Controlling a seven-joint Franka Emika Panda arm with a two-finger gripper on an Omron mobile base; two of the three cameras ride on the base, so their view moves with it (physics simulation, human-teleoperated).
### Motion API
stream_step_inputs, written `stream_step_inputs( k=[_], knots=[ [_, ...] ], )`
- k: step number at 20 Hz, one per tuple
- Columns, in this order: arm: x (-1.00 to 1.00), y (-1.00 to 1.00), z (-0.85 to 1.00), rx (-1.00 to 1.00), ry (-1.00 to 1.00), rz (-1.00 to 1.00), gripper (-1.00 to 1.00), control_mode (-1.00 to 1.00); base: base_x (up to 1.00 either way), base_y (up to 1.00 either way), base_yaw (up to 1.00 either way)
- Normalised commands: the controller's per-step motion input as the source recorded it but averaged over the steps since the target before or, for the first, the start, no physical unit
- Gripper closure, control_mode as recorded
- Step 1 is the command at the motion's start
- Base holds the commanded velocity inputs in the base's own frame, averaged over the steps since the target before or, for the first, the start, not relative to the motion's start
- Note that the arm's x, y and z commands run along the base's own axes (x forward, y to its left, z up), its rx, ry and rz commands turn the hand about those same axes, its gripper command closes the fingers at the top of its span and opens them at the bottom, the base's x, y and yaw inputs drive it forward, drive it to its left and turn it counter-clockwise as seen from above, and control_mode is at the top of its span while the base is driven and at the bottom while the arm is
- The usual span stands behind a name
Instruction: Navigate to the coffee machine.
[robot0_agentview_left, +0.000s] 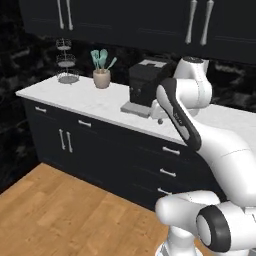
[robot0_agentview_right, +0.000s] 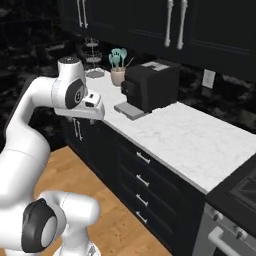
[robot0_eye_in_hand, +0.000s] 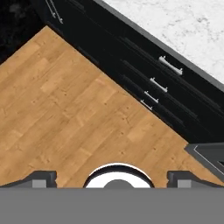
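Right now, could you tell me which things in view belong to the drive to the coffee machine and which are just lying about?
Job:
- coffee machine, black, on the white counter
- its grey drip tray

Lying about:
- cup of teal utensils
- tiered wire stand
- wall outlet
- stove, right of the counter

We find no legible text, label, brand, number or sign in any of the three views; the coffee machine (robot0_agentview_left: 145, 82) presents plain black faces and a grey top panel whose markings are too small to read, and its drip tray (robot0_agentview_right: 129, 111) is unmarked. The white marble counter (robot0_agentview_right: 200, 140), the dark drawer fronts (robot0_eye_in_hand: 175, 87) and the upper cabinets (robot0_agentview_left: 150, 20) likewise carry no lettering; the small wall outlet (robot0_agentview_right: 208, 78) behind the counter shows no readable marking.
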Motion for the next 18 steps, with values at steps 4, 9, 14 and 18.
stream_step_inputs(
  k=[4,9,14,18],
  knots=[
    [0.00,0.00,0.00,0.00,0.00,0.00,-1.00,1.00,0.62,0.44,-0.26],
    [0.00,0.00,0.00,0.00,0.00,0.00,-1.00,1.00,0.65,0.47,-0.22],
    [0.00,0.00,0.00,0.00,0.00,0.00,-1.00,1.00,0.89,0.13,-0.34],
    [0.00,0.00,0.00,0.00,0.00,0.00,-1.00,1.00,0.68,-0.15,-0.34]
  ],
)
